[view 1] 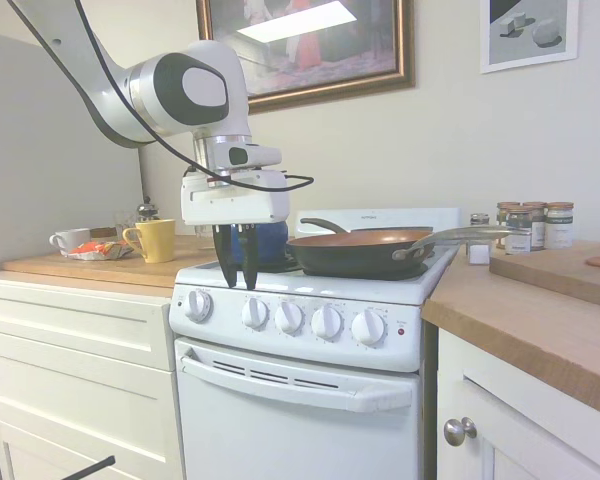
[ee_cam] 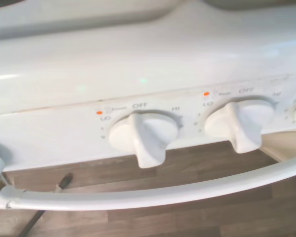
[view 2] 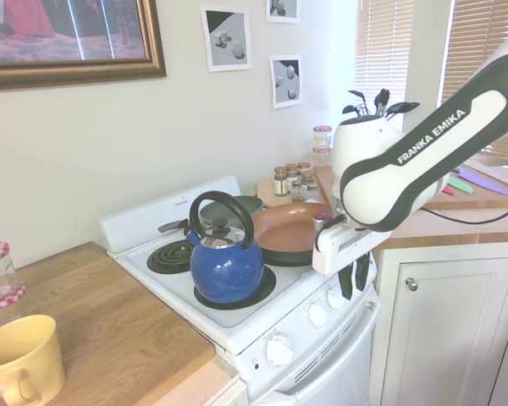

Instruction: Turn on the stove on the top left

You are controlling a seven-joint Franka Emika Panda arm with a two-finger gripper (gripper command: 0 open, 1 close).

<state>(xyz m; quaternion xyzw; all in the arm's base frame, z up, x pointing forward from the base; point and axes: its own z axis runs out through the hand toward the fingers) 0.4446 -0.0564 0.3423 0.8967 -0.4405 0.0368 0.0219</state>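
Pincer (view 1: 242,262) hangs fingers-down over the front lip of the stove (view 1: 300,400); fingers nearly pressed together, a thin gap between them, nothing pinched. Relative to the pincer, the knob row lies just below and slightly forward, on the stove's front panel. The nearest knob (view 1: 254,312), second from the kettle-side end, sits almost straight beneath the fingertips; the end knob (view 1: 198,305) is beside it. Wrist view shows two knobs, each with its grip bar running away from the panel toward the OFF mark. Which knob governs the top-left burner I cannot read from the labels.

Counts: five knobs, one small red light (view 1: 401,331), one oven-door handle (view 1: 295,384). On the stove top: one blue kettle (view 2: 227,262), one frying pan (view 1: 360,250), one grey pan at the back. One yellow mug (view 1: 156,240) on the tabletop (view 1: 90,268) beside the stove.
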